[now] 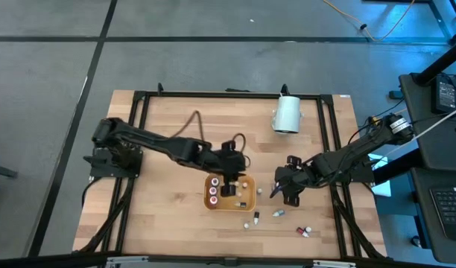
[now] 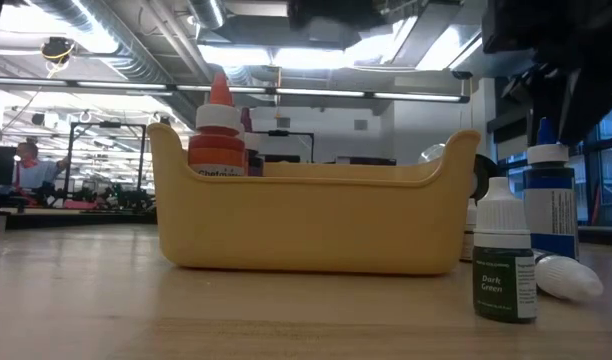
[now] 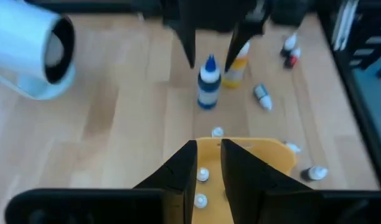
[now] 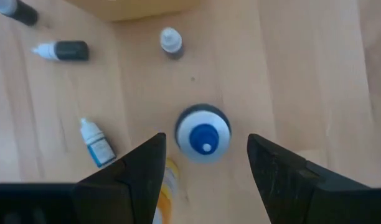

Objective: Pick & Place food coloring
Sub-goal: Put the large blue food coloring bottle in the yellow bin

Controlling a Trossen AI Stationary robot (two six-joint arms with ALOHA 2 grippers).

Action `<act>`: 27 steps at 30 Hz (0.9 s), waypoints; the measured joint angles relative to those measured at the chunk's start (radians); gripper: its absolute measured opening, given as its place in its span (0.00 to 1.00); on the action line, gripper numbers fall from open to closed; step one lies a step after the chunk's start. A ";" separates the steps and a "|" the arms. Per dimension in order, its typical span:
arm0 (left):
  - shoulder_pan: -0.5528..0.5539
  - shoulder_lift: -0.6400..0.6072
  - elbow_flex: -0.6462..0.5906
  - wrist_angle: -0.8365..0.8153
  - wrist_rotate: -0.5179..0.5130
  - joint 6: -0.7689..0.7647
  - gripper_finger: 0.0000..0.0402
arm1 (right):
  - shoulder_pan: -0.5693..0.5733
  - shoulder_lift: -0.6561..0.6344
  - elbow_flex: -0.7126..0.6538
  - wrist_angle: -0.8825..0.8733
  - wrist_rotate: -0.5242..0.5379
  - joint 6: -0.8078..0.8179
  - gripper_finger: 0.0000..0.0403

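High view is showing my left gripper hanging over the orange tray near the middle of the wooden table, while my right gripper is hovering just to the tray's right, above the loose food coloring bottles. Three red-capped bottles are standing in a column at the tray's left end. Several small bottles are lying scattered on the wood just past the tray's front right corner, one close to the tray, one a little further right and one further right again, nearer the table's front edge.

My right wrist camera is looking straight down on a blue-capped bottle standing upright, and I am keeping my right fingers spread wide on either side of it, touching nothing. A yellow bottle is standing just beside it (partly hidden by one finger). My left fingers are nearly together with only a slim gap, gripping nothing, poised above the tray with white caps showing below.

From table height, an orange-capped bottle is standing inside the tray at one end, and a white-capped bottle labelled dark green is standing on the wood just outside it. A big white cylinder is lying near the table's far edge.
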 joint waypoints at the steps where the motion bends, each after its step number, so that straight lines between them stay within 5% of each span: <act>1: 0.000 -0.018 0.000 0.002 -0.001 -0.001 0.17 | -0.001 0.001 -0.004 0.004 0.001 0.000 0.56; 7: -0.004 -0.105 0.000 -0.001 -0.003 -0.016 0.16 | -0.011 0.005 -0.041 0.103 0.003 -0.004 0.53; 14: -0.016 -0.151 0.000 -0.037 -0.017 -0.037 0.15 | -0.015 0.004 -0.052 0.102 0.009 -0.011 0.31; 22: -0.024 -0.152 0.000 -0.165 -0.049 -0.111 0.15 | -0.017 0.001 -0.024 0.062 0.006 -0.018 0.30; 27: -0.049 -0.162 0.000 -0.348 -0.060 -0.185 0.15 | -0.034 -0.010 0.160 -0.088 0.071 -0.005 0.30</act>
